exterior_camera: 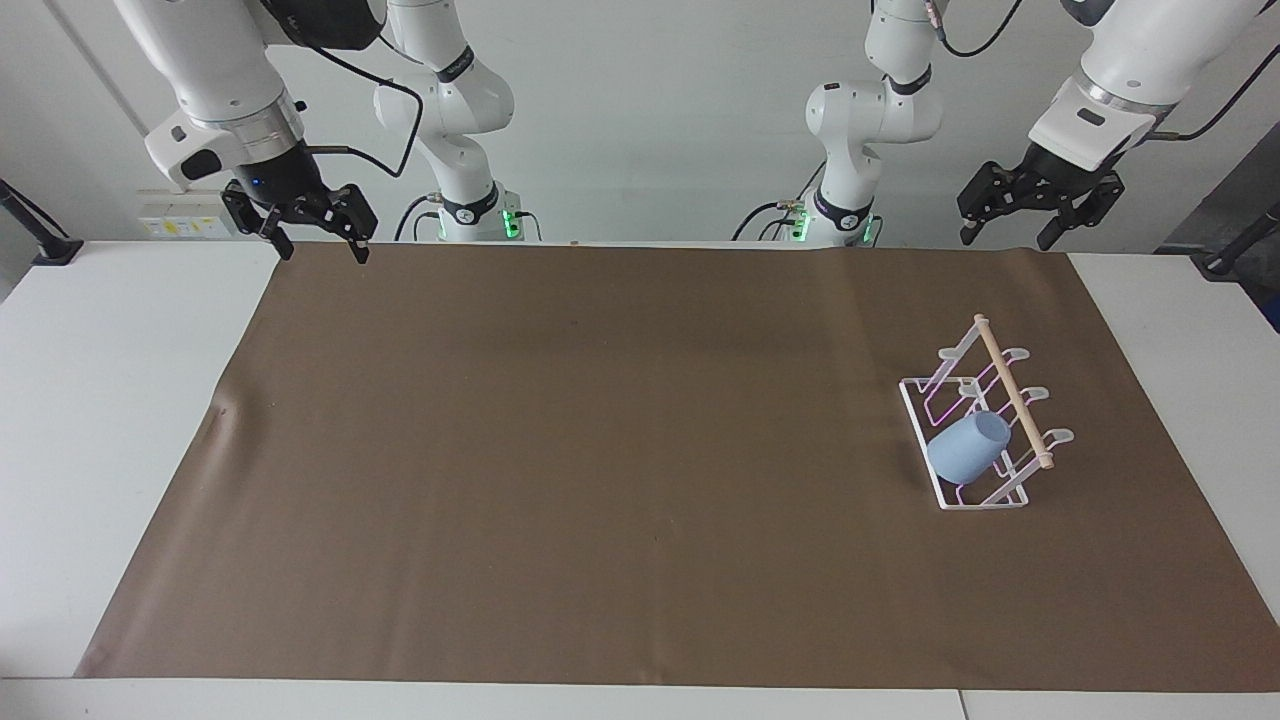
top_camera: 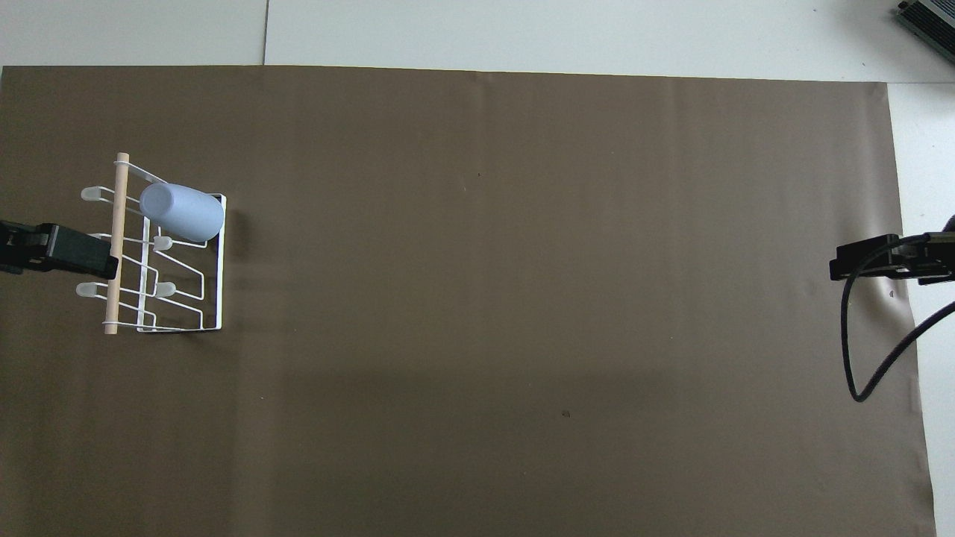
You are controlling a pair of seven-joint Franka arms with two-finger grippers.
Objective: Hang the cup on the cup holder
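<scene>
We are seeing our left gripper (exterior_camera: 1006,214) and right gripper (exterior_camera: 318,234) both hanging spread wide and empty, raised above the brown mat's (exterior_camera: 640,470) robot-side corners. One cup (exterior_camera: 966,449) is sitting tilted on one cup holder (exterior_camera: 985,425) toward the left arm's end, on a white table (exterior_camera: 100,400).
</scene>
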